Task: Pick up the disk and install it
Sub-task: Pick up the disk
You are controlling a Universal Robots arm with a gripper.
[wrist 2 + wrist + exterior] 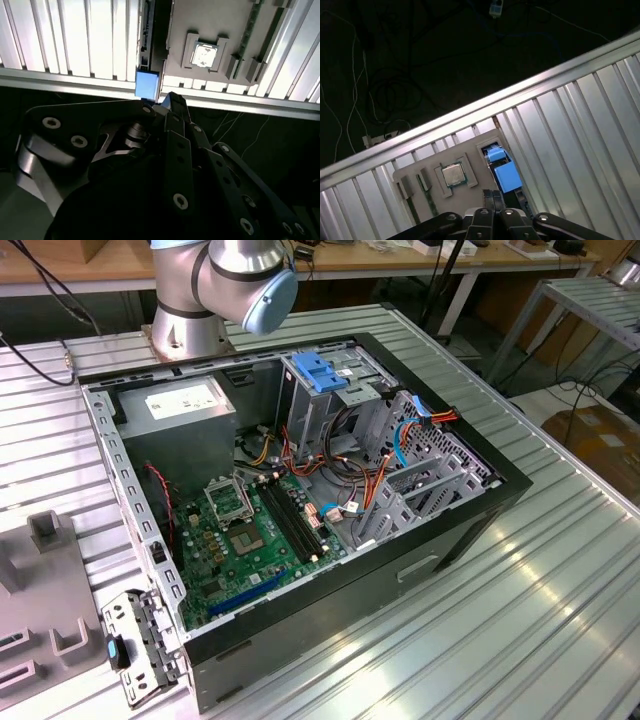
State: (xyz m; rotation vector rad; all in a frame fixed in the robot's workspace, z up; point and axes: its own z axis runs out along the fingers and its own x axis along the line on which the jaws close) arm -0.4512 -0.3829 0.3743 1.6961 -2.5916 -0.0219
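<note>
The disk [135,648] sits at the edge of a grey fixture plate [50,590] at the exterior view's lower left, but is itself out of that view. In both wrist views it is seen nearly edge-on, with a blue rail end [147,85] [508,176] beside the plate. My gripper [169,101] [492,196] hangs above the disk's blue end, apart from it. Its fingers lie together with nothing between them. The open computer case [470,530] stands in the middle of the table, with a metal drive cage [330,405] at its back.
The grey plate also holds a processor chip [453,175] [204,54] and small blocks. The ribbed table's edge [470,112] runs close to the plate, with dark floor and cables beyond. A grey power-supply box [180,405] stands inside the case and the arm's base [200,300] behind it.
</note>
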